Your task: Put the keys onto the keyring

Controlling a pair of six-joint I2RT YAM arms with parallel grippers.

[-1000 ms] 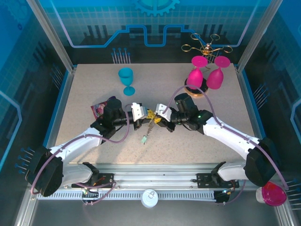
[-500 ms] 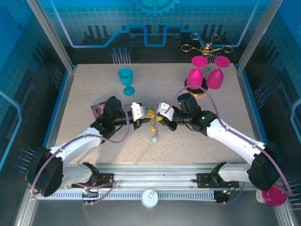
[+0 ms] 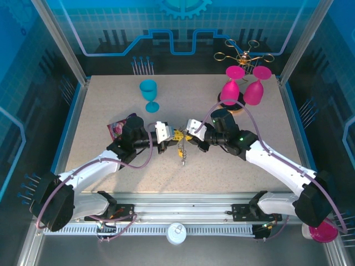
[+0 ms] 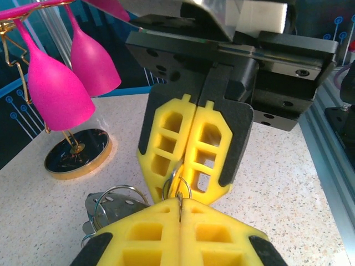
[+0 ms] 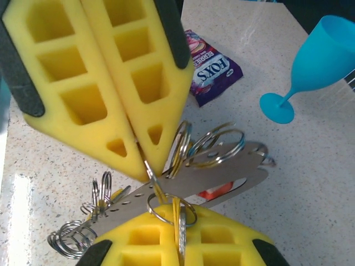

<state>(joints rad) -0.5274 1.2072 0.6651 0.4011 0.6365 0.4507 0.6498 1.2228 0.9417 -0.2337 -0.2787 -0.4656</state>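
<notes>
Left gripper (image 4: 179, 204) and right gripper (image 5: 176, 208) both clamp the silver keyring (image 5: 184, 138); keys (image 3: 182, 154) dangle, perhaps 2.

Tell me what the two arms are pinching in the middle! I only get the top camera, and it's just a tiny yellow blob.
Observer: On the left wrist camera, the left gripper and right gripper meet tip to tip, their yellow foam fingers shut on a thin silver ring.
Operator: Is there more metal stuff?
Observer: Yes. The right wrist camera shows a flat silver metal plate with small holes beside the tips, and several split rings on it.
Operator: What's the purple thing?
Observer: A crinkled purple snack wrapper; its label reads FOX'S.
</notes>
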